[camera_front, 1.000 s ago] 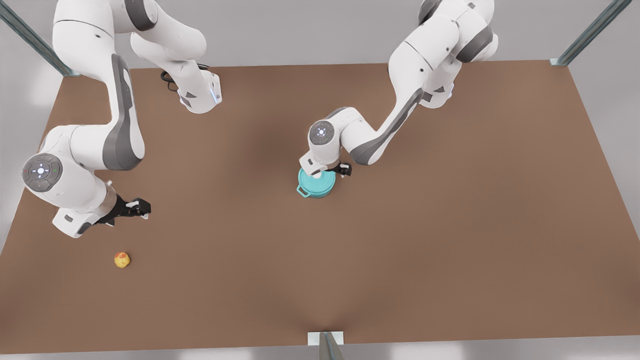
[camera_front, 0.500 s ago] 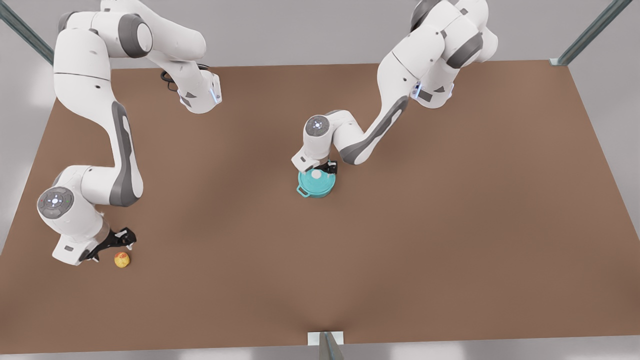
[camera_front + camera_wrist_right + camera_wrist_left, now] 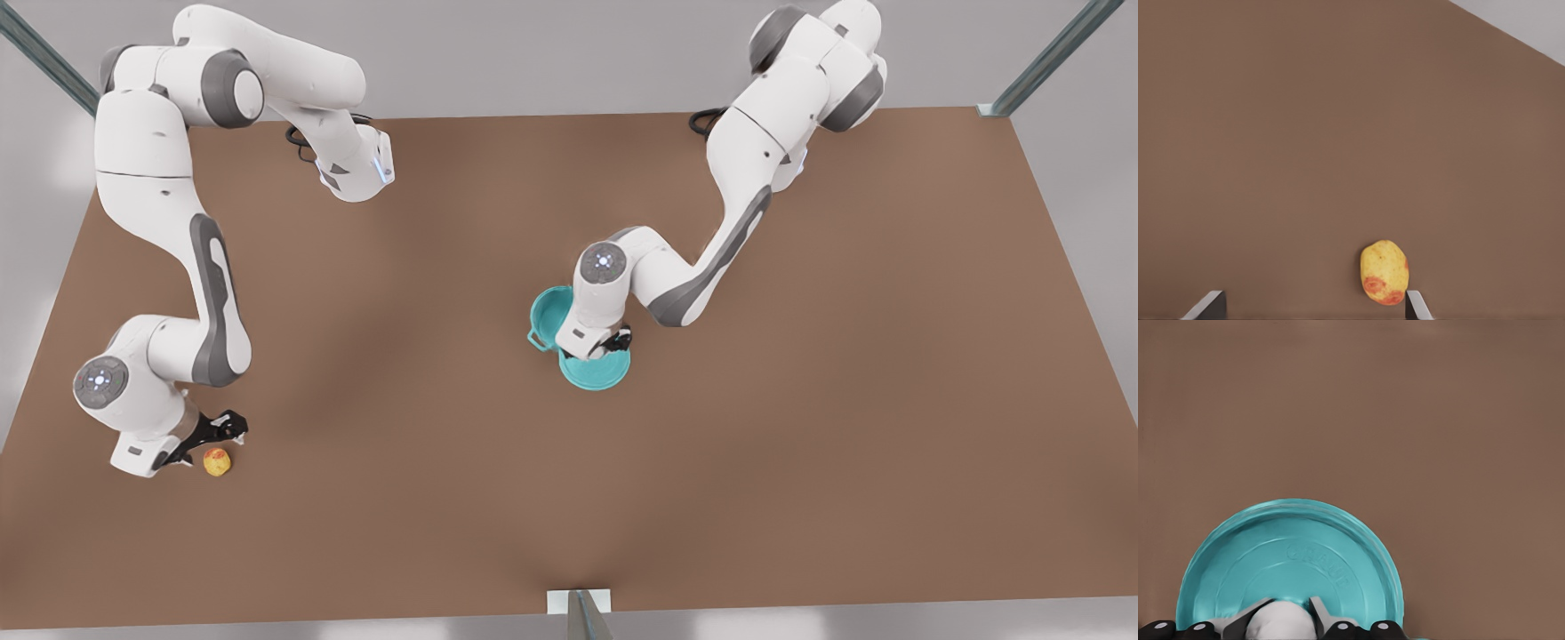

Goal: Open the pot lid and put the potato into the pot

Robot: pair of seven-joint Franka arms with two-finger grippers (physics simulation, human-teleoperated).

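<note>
Left pincer [image 3: 612, 342] clamps the lid [image 3: 594, 369] by its knob [image 3: 1277, 621], just beside the open pot [image 3: 549, 313]. Right pincer [image 3: 218, 434] gapes wide, empty, potato [image 3: 217, 461] by one fingertip [image 3: 1418, 305] on the surface [image 3: 800, 400].

Two Franka arms, glossy white shells, rounded links, dark grey bands and inlays along the forearm links and at the joints. Each wrist carries a round grey cap with a glowing white-blue centre light and small dots around it. Blue light strip on each base, at 12 o'clock of the table. Black cables looped at both bases. Left gripper [image 3: 613, 341]: black fingers, white hand housing; wrist view shows grey finger links with round pale screw heads on black mounts. Right gripper [image 3: 222, 436]: black fingers; wrist view shows grey fingertips [image 3: 1207, 305], wedge-shaped.
</note>
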